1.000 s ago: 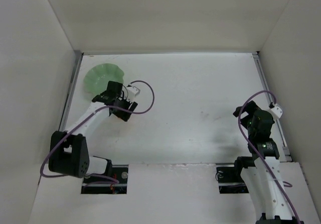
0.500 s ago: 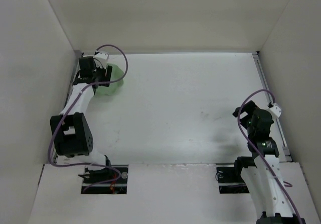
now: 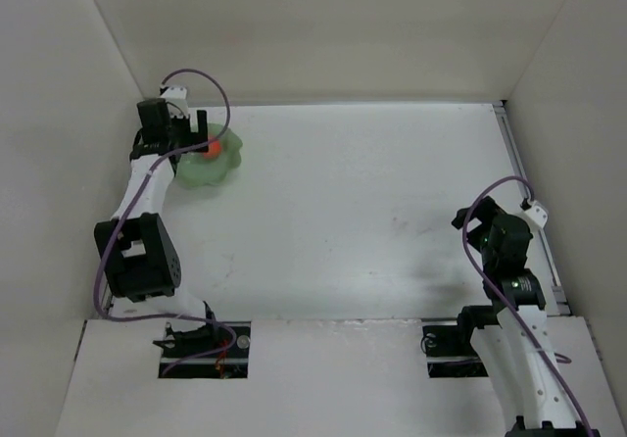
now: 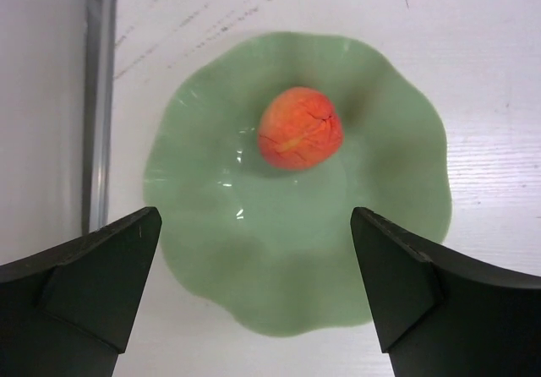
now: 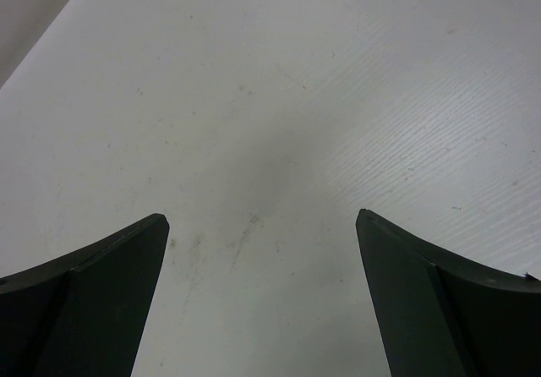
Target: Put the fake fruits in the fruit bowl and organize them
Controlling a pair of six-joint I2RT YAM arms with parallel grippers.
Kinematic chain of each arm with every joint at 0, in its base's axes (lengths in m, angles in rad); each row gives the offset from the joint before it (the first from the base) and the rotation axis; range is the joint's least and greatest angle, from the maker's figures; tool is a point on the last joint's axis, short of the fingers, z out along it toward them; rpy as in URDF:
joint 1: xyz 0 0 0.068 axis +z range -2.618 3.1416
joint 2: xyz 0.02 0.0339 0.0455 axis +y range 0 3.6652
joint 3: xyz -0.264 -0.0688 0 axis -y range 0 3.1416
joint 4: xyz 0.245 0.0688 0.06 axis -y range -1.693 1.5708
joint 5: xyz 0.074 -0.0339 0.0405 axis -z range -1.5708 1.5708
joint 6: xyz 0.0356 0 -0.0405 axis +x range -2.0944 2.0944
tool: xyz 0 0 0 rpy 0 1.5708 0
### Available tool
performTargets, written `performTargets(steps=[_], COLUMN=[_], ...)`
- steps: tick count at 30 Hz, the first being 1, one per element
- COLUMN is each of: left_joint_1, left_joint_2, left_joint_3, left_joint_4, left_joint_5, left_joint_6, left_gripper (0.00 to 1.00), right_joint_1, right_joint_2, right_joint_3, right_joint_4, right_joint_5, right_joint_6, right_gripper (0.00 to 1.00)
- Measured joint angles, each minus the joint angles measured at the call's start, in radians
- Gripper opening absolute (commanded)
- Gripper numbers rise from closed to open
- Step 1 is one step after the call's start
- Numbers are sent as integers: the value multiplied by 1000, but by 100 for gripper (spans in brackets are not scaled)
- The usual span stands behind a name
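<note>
A small orange-red fake fruit [image 4: 300,128] with a yellowish patch lies inside the pale mint-green fruit bowl [image 4: 220,225], a little off its middle. The overhead view shows the same fruit [image 3: 212,146] in the bowl [image 3: 217,168] at the table's far left corner. My left gripper [image 4: 254,225] hangs open above the bowl's near side, nothing between its fingers, apart from the fruit. My right gripper [image 5: 262,221] stands open over bare table at the right, and its arm [image 3: 505,251] is folded near its base.
A metal rail [image 4: 100,98] runs along the table's left edge beside the bowl, with the enclosure's left wall [image 3: 69,114] just beyond. White walls close in the back and right. Another rail [image 3: 524,182] lines the right edge.
My left arm swung from the table's middle-left to the far left corner over the bowl. Its jaws opened, and the fruit now lies in the bowl. The right arm stayed still.
</note>
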Motion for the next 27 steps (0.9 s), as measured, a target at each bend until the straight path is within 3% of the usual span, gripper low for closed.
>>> performTargets(steps=[6,13,19,27], left_joint_1=[70,305,406,435], left_joint_2=[-262,-593,-687,-688], left_joint_3=[-105,-440,-623,-642], left_joint_4=[-73,-166,-230,-229], left_joint_5=[33,56,37,60], left_joint_6=[-25,-35,-116,-206], left_gripper=[100,100,100,100], right_joint_1=[7,8,8,7], right_joint_2=[-3,12,46,42], right_joint_3=[0,0,0,-1], right_joint_4=[0,0,2,8], right_joint_5=[5,7,7,7], right_joint_6=[-3,-3,-3,-3], right_gripper=[100,100,100,100])
